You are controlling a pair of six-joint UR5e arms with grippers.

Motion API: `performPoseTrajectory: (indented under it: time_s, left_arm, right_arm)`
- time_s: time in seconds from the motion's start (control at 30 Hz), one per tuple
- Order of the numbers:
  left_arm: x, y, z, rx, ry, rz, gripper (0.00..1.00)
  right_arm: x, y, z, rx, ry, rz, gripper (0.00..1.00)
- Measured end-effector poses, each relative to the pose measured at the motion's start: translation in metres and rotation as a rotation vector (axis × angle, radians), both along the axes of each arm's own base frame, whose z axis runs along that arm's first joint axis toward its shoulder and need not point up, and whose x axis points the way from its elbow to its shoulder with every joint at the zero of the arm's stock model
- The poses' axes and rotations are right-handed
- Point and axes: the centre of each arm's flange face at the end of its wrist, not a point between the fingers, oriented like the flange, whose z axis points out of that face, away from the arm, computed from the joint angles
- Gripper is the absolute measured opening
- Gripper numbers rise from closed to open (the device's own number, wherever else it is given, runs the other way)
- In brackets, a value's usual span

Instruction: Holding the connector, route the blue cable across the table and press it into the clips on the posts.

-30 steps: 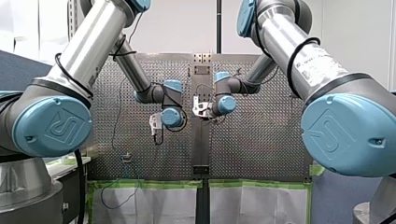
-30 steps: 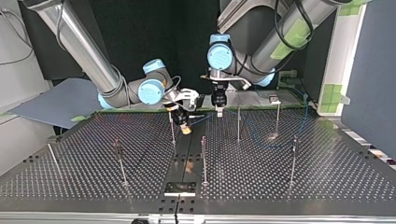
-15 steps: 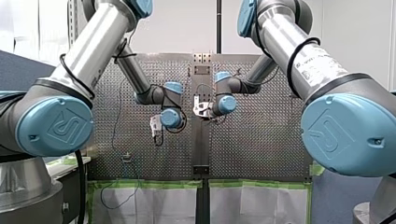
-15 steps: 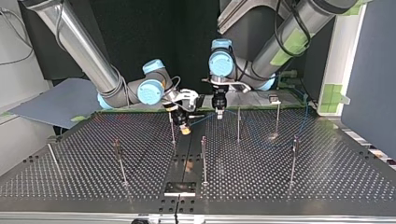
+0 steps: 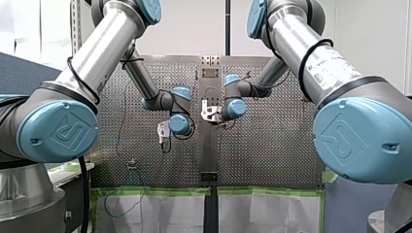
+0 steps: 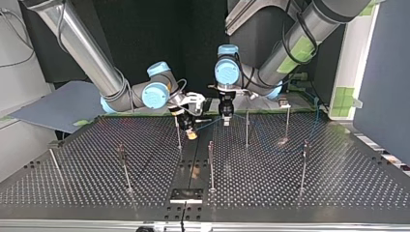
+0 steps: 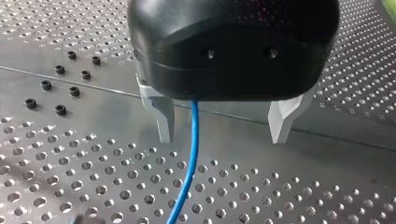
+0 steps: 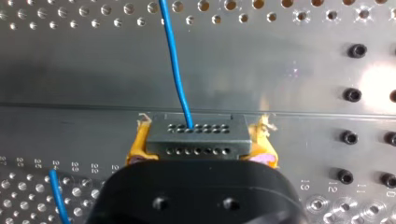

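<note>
Pinching the connector (image 8: pixel 195 136) w/ yellow pads (image 8: pixel 137 148), your right pincer (image 8: pixel 201 140) hovers low over the tabletop (image 6: pixel 290 183) centre. Left pincer (image 7: pixel 224 128) is spread, straddling the blue cable (image 7: pixel 192 154). Routing's barely begun, I'd say; nxt, close left & guide cable to the nearest post (image 6: pixel 247 130).

Blue cable (image 8: pixel 173 65), dark grey connector (image 8: pixel 196 137) dotted with two hole rows, yellow pads (image 8: pixel 138 147), pale metal fingers (image 7: pixel 163 116), silver perforated bench (image 6: pixel 300 179)

Table (image 8: pixel 70 70) brushed metal (dull sheen); blue cable (image 7: pixel 187 177) smooth plastic; connector (image 8: pixel 205 139) matt grey.
</note>
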Motion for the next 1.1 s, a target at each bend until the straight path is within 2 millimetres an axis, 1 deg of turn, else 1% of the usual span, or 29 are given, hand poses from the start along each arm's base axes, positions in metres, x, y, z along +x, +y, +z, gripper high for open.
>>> performPoseTrajectory:
  time_s: [0.03, 0.07, 0.1, 0.13, 0.17, 0.2, 0.27, 0.33, 0.37, 0.7, 1.03, 1.07, 1.1]
  left_arm:
    - [0.000, 0.000, 0.000, 0.000, 0.001, -0.001, 0.65]
    - [-0.001, -0.001, 0.000, 0.001, 0.002, -0.001, 0.54]
    - [-0.001, -0.001, 0.000, 0.001, 0.002, -0.001, 0.54]
    - [-0.001, -0.001, 0.000, 0.001, 0.002, -0.001, 0.44]
    - [-0.001, -0.001, 0.000, 0.001, 0.002, -0.001, 0.29]
    - [-0.001, -0.001, 0.000, 0.001, 0.001, 0.000, 0.29]
    - [-0.001, -0.002, 0.000, 0.000, -0.001, 0.000, 0.10]
    - [0.000, -0.002, 0.001, -0.002, -0.005, 0.000, 0.10]
    - [0.000, -0.002, 0.001, -0.003, -0.006, 0.000, 0.00]
    - [0.003, -0.002, 0.004, -0.024, -0.020, 0.003, 0.00]
    - [0.003, -0.003, 0.024, -0.050, -0.045, 0.003, 0.00]
    - [0.003, -0.003, 0.025, -0.051, -0.046, 0.003, 0.07]
    - [0.003, -0.003, 0.025, -0.052, -0.046, 0.003, 0.07]
  right_arm:
    - [0.000, 0.000, 0.000, 0.000, 0.000, 0.000, 0.00]
    - [0.000, 0.000, 0.000, 0.000, 0.000, 0.000, 0.00]
    - [0.000, 0.000, 0.000, 0.000, 0.000, -0.001, 0.00]
    - [0.000, -0.001, 0.000, 0.000, 0.000, -0.001, 0.00]
    - [-0.001, -0.001, 0.000, 0.000, 0.000, -0.001, 0.00]
    - [-0.001, -0.001, 0.000, 0.000, 0.000, -0.001, 0.00]
    - [-0.001, -0.001, 0.000, 0.000, 0.000, -0.002, 0.00]
    - [-0.001, -0.001, 0.000, 0.000, 0.000, -0.002, 0.00]
    - [-0.001, -0.001, 0.000, 0.000, 0.000, -0.002, 0.00]
    - [-0.001, -0.001, 0.000, 0.001, 0.000, -0.002, 0.00]
    - [-0.005, -0.003, 0.006, 0.014, 0.010, -0.007, 0.00]
    - [-0.005, -0.003, 0.007, 0.014, 0.011, -0.008, 0.00]
    - [-0.005, -0.003, 0.007, 0.013, 0.011, -0.008, 0.00]
